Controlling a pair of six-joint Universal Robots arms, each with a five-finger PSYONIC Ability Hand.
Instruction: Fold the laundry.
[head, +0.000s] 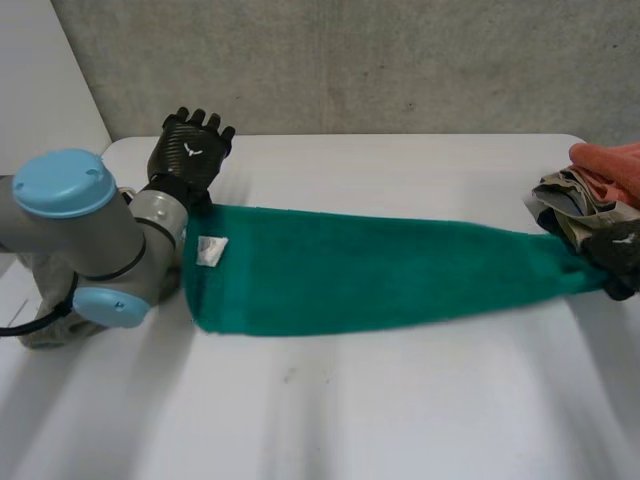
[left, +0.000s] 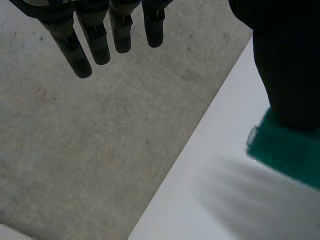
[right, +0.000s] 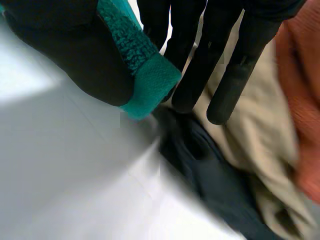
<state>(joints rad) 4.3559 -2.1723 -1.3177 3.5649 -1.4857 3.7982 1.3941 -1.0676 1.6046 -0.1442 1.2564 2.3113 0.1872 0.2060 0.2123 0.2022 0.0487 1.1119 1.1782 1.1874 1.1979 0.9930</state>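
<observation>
Right hand (right: 197, 60) pinches one end of the towel (head: 370, 270), which lies stretched across the table (head: 400, 400). Left hand (head: 190, 150) hovers by the other end, fingers straight. The spreading looks done, and folding likely needs no left grip first.

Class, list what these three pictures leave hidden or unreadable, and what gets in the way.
1. Head view: the laundry pile is cut off by the edge, so its extent is unknown.
2. Head view: the label on the green towel is too small to read.
3. Left wrist view: the left robot hand covers part of the towel with its thumb, so contact is unclear.
</observation>
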